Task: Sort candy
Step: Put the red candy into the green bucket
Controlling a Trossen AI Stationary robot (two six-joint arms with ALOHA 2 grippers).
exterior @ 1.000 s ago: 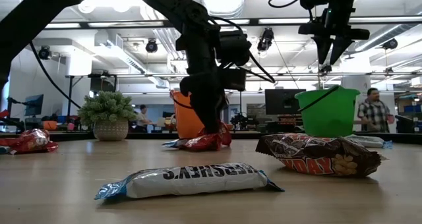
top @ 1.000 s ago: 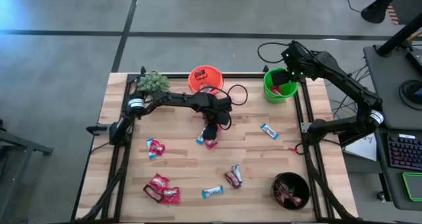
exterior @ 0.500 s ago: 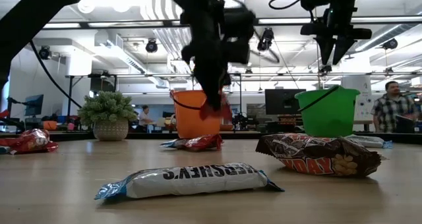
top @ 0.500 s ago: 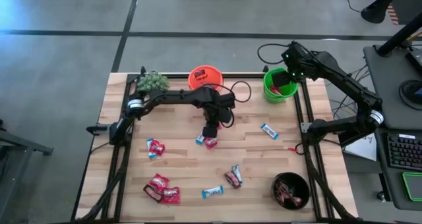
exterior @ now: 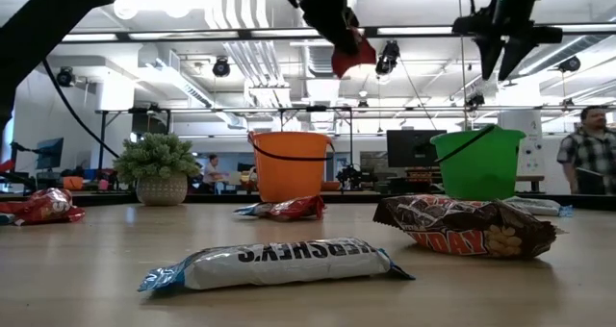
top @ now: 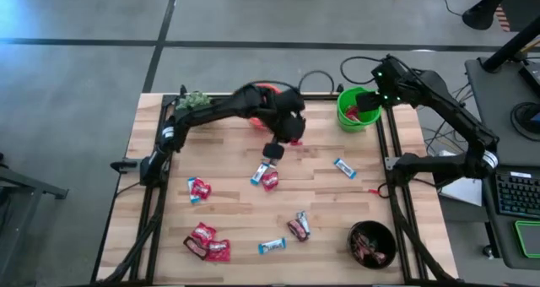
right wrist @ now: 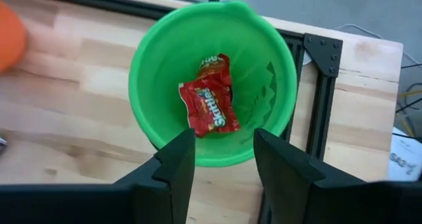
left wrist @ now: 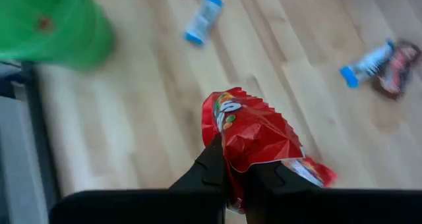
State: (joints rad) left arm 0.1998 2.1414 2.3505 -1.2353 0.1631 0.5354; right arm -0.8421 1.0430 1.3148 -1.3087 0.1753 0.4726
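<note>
Looking down from above, you see the left gripper (top: 291, 138) raised over the far middle of the table (top: 228, 211), its jaws pinched tight on a red packet (left wrist: 254, 135) that dangles clear of the wood, near the orange bucket (exterior: 290, 165). Your right gripper (right wrist: 224, 151) hangs above the green bucket (right wrist: 148, 79) at the far right corner, its fingers (right wrist: 178, 161) spread apart with nothing between them, and two red packets in the bucket (right wrist: 210, 104) lie on its bottom. The rest of the candy is scattered over the tabletop: a red and blue pair (top: 266, 177) near the centre, a blue-and-white bar (top: 343, 166) towards the right side, a red packet by the left rail (top: 198, 188), a red cluster (top: 207, 243) at the near left, a lone blue-and-white bar at the near edge (top: 272, 246), and a dark bar with a white one (top: 299, 226) just beside it. A dark bowl (top: 373, 243) at the near right holds more sweets, and a small green plant (exterior: 158, 165) stands at the far left corner
</note>
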